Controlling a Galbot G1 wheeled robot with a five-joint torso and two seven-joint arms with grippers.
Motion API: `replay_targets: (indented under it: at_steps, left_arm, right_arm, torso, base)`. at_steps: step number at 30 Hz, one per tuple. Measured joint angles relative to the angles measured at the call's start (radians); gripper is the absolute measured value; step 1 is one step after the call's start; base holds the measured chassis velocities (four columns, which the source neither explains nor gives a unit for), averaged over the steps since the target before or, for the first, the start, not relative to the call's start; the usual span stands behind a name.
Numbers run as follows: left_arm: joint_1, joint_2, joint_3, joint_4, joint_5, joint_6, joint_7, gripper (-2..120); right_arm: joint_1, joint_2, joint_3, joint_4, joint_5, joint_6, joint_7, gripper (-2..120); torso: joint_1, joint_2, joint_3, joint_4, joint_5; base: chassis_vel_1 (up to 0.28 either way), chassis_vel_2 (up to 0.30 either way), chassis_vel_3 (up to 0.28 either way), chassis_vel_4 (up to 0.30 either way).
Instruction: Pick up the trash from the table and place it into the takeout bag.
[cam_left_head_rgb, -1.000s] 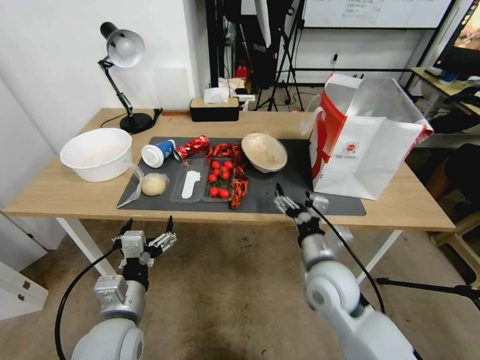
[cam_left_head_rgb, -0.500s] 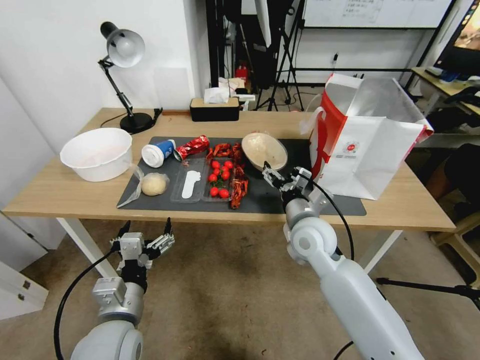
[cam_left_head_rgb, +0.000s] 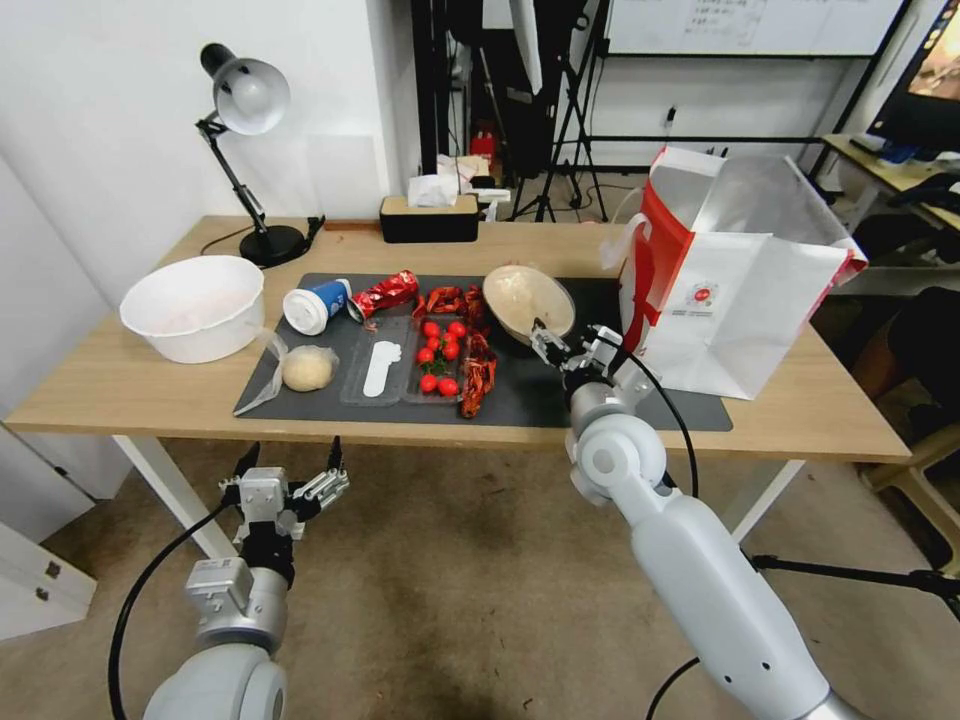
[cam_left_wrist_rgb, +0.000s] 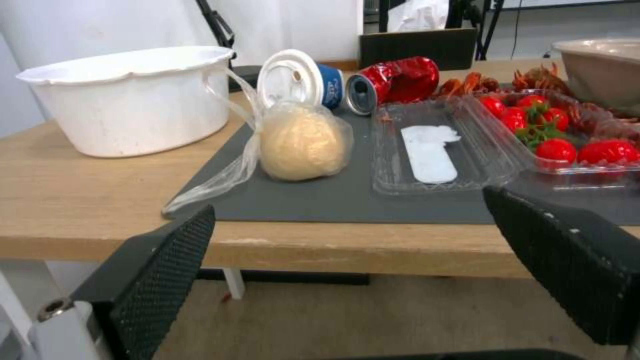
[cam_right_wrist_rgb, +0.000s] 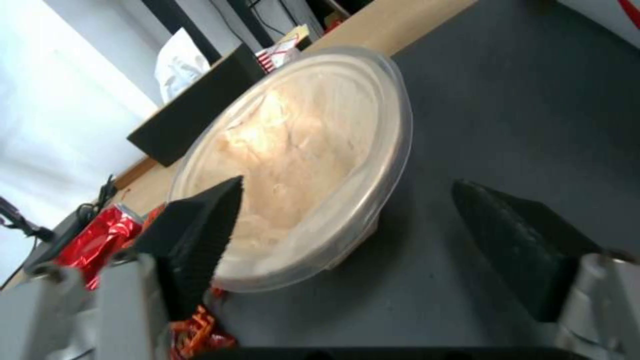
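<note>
Head view shows the right gripper (cam_left_head_rgb: 570, 343) reaching over the dark grey mat (cam_left_head_rgb: 560, 395) of the table (cam_left_head_rgb: 120, 385), its fingers spread open at the near rim of the beige bowl (cam_left_head_rgb: 527, 301). In the right wrist view one finger (cam_right_wrist_rgb: 200, 230) stands in front of the bowl's rim (cam_right_wrist_rgb: 373, 165) and the other is beside it over the mat; I cannot tell if any finger touches the bowl. The takeout bag (cam_left_head_rgb: 735, 300) stands upright and open just to the right of the bowl. The left gripper (cam_left_head_rgb: 290, 485) hangs a little above table height, in front of the edge, fingers open and holding nothing. On the mat's left part lie the clear bag with the dough ball (cam_left_head_rgb: 305, 368), the blue-and-white paper cup (cam_left_head_rgb: 315, 303) on its side, and the crushed red can (cam_left_head_rgb: 385, 293). A clear tray with red tomatoes (cam_left_head_rgb: 438, 357) is in the middle. A white tub (cam_left_head_rgb: 192, 307) sits on the bare wood, left of the mat.
</note>
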Motion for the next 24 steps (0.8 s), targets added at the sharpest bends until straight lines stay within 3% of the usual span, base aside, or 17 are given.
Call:
replay_targets:
  at_steps: [2, 5, 13, 18, 24]
  left_arm:
    - [0.000, 0.000, 0.000, 0.000, 0.000, 0.000, 0.000, 100]
    - [0.004, 0.000, 0.000, 0.001, 0.000, -0.006, 0.000, 100]
    - [0.005, 0.000, -0.001, 0.008, 0.002, -0.018, -0.001, 100]
    - [0.008, -0.002, 0.000, 0.010, 0.005, -0.025, -0.002, 100]
    - [0.008, -0.004, 0.001, 0.010, 0.007, -0.028, -0.002, 100]
  right_arm:
    - [0.001, 0.001, 0.000, -0.001, 0.000, 0.000, 0.000, 80]
    - [0.015, 0.007, -0.001, -0.019, 0.001, -0.002, 0.005, 61]
    - [0.038, 0.017, -0.005, -0.050, 0.007, -0.016, 0.021, 36]
    - [0.045, 0.020, -0.006, -0.065, 0.011, -0.033, 0.034, 13]
    - [0.039, 0.019, -0.004, -0.056, 0.005, -0.034, 0.038, 2]
  torso:
    - [0.000, 0.000, 0.000, 0.0000, 0.0000]
    - [0.000, 0.000, 0.000, 0.0000, 0.0000]
    - [0.000, 0.000, 0.000, 0.0000, 0.0000]
    - [0.000, 0.000, 0.000, 0.0001, 0.0001]
    - [0.000, 0.000, 0.000, 0.0002, 0.0000]
  base:
    - [0.000, 0.000, 0.000, 0.000]
    - [0.000, 0.000, 0.000, 0.000]
    - [0.000, 0.000, 0.000, 0.000]
    - [0.000, 0.000, 0.000, 0.000]
    - [0.000, 0.000, 0.000, 0.000]
